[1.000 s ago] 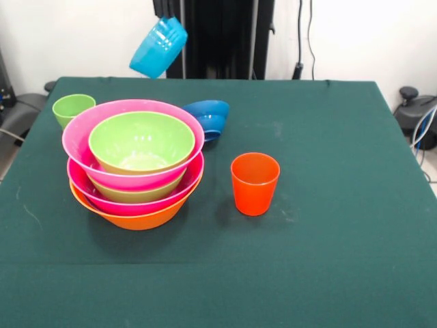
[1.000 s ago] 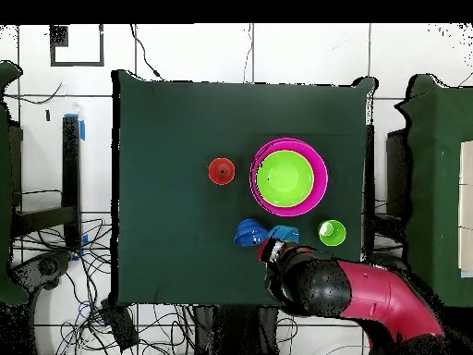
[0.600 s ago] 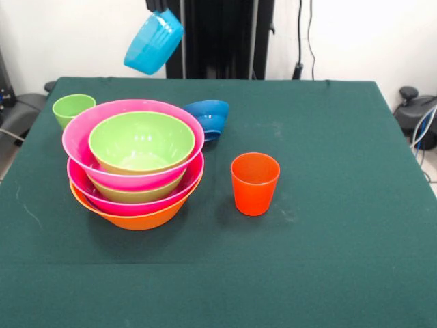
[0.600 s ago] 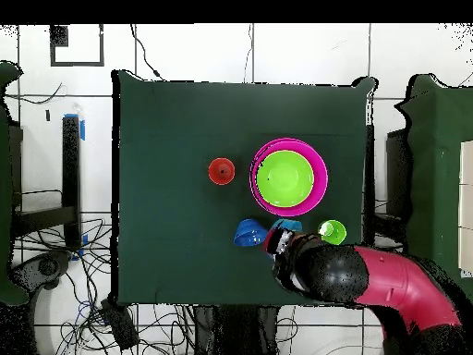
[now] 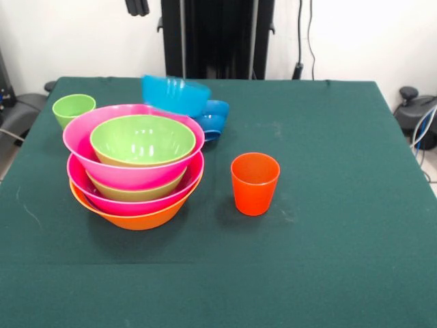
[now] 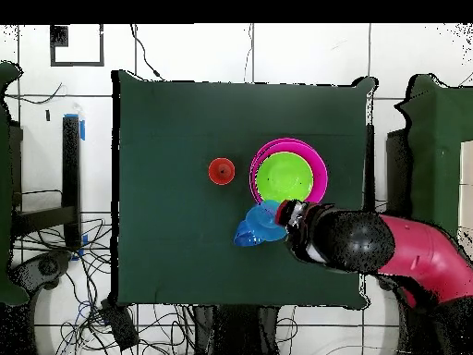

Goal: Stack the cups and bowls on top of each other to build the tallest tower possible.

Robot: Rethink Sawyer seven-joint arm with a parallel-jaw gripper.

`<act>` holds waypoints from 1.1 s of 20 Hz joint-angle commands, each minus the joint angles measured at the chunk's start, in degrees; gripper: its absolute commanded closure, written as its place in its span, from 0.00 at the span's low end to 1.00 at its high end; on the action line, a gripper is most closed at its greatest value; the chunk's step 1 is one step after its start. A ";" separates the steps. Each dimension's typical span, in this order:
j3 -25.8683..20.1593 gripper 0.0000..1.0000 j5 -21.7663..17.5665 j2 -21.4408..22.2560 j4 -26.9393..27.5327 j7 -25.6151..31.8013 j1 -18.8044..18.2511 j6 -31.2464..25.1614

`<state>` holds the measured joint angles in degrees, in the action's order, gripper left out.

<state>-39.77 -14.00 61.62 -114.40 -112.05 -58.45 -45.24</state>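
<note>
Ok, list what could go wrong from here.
1. The light blue bowl is in mid-air, off-centre behind the top green bowl, above the dark blue bowl. It may slide off instead of nesting.
2. The upper pink bowl looks tilted, so a knock could shift the tower.

Open table lies beyond the orange-red cup (image 5: 255, 183) (tower (image 5: 134, 167) opposite).

light blue bowl (image 5: 175, 94) behind tower (image 5: 136, 164)
</note>
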 commanded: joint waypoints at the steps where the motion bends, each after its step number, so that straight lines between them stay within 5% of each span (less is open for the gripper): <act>1: -3.10 1.00 -2.43 -7.81 7.05 12.76 1.11 -8.43; 12: -2.79 1.00 -3.66 -11.94 11.34 10.24 3.23 -7.37; 22: -3.34 1.00 -2.93 -10.92 8.49 9.38 2.12 -6.39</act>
<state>-40.98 -14.45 52.50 -104.23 -112.05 -57.89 -48.06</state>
